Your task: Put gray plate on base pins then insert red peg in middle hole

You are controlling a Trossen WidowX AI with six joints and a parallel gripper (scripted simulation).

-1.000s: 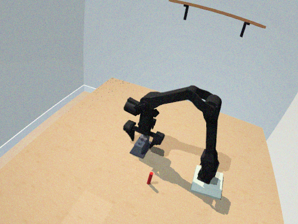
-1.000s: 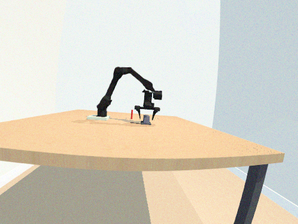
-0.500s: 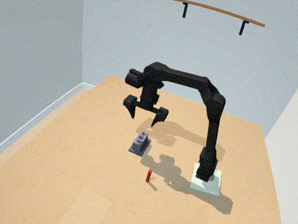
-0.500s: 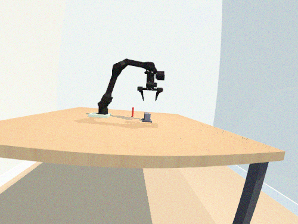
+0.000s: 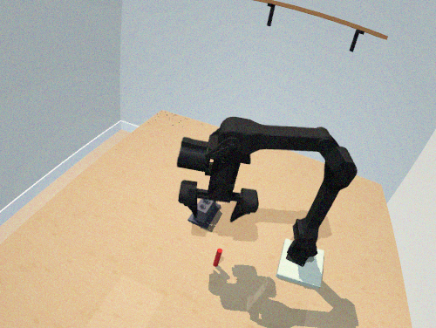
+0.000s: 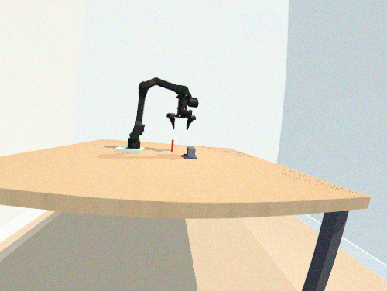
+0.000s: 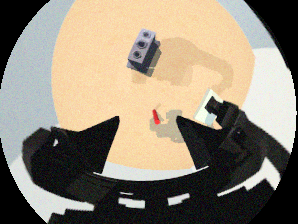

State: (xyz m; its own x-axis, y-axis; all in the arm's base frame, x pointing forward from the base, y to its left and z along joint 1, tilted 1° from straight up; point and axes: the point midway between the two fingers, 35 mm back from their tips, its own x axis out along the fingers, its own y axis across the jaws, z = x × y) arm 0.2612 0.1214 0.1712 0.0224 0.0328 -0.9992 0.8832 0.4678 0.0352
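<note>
The black parallel-jaw gripper (jaws released, holding nothing) should descend squarely over the upright small red cylindrical peg.

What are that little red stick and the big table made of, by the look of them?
The red peg looks like plain matte plastic, though that is a guess: one even bright red, no grain or shine. The table looks like light wood or a wood-look board: pale tan with a faint grain along its thick edge, and a dull finish. Its dark leg may be painted metal.

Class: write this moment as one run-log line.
gripper: open, empty, raised | gray plate: on base | red peg: upright on table, untouched
</note>
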